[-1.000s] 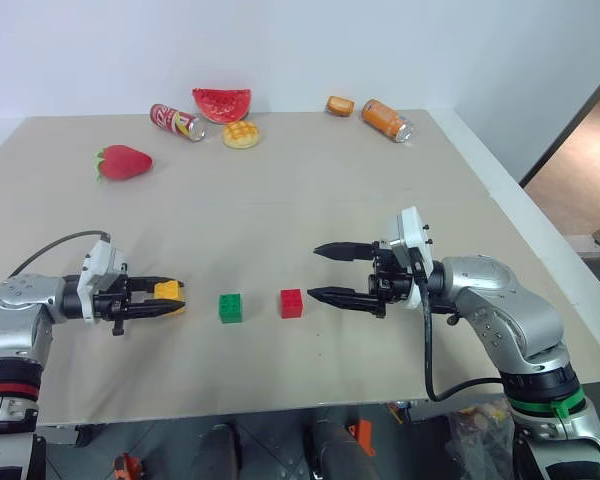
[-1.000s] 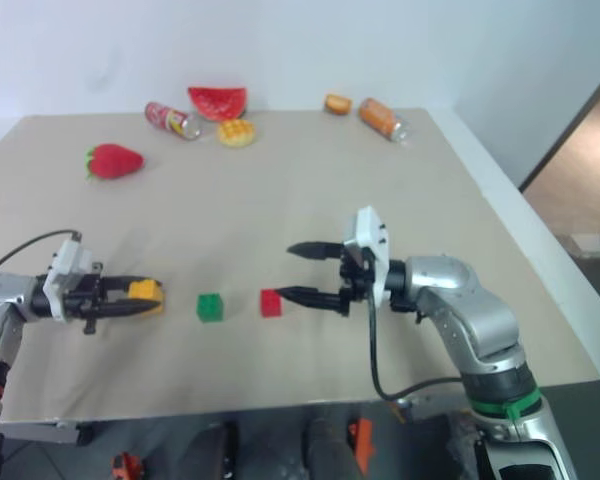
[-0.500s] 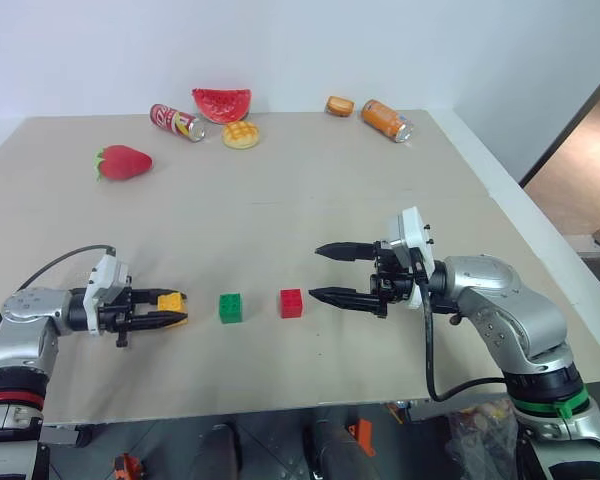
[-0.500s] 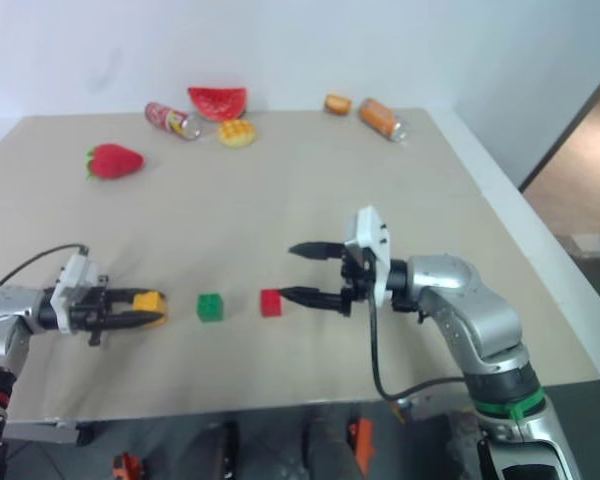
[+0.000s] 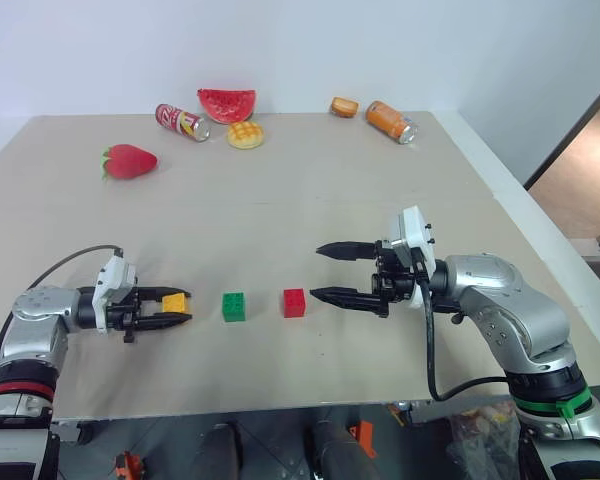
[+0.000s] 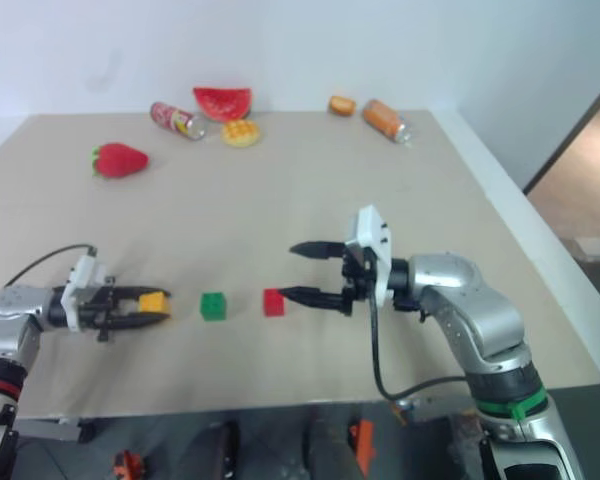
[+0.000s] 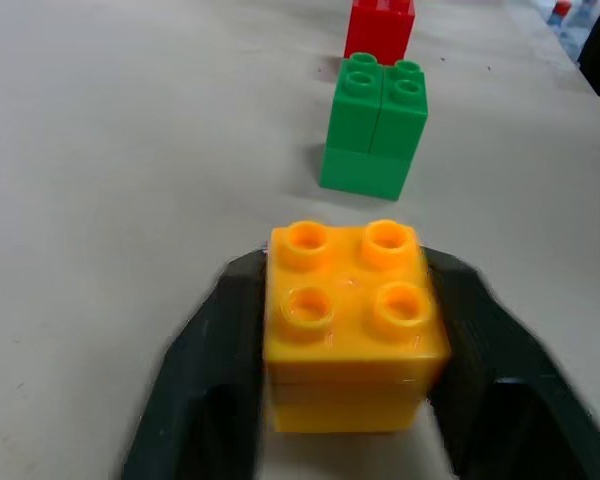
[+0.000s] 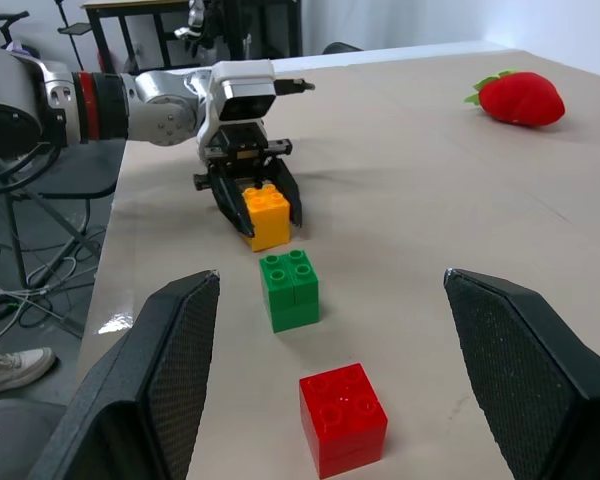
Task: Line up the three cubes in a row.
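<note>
The three cubes sit in a line near the front edge of the tabletop [image 5: 310,190]: the yellow-orange cube [image 5: 174,302] farthest to the robot's left, the green cube [image 5: 234,306] in the middle, and the red cube [image 5: 295,302] to the right. Similar gaps of bare surface separate them, and none touches another.

The left tool [image 5: 176,309] lies low over the tabletop, pointing toward the green cube. Its two black fingers [image 7: 215,340] flank the yellow-orange cube, which stands on the tabletop between them. In the left wrist view the fingers look very close to the cube's sides; whether they press it or have just let go cannot be told.

The right tool [image 5: 326,271] hovers just to the right of the red cube with its fingers spread wide and nothing between them. Its lower finger tip ends near the red cube without touching it.

Behind the row a wide stretch of bare tabletop runs back to the far edge, where a strawberry toy [image 5: 130,161], a red can [image 5: 180,120], a watermelon slice [image 5: 226,104], a waffle bun [image 5: 245,135], a small orange item [image 5: 343,106] and an orange can [image 5: 390,121] lie well apart from the cubes. In front of the row, only a narrow strip of surface remains before the near edge.
</note>
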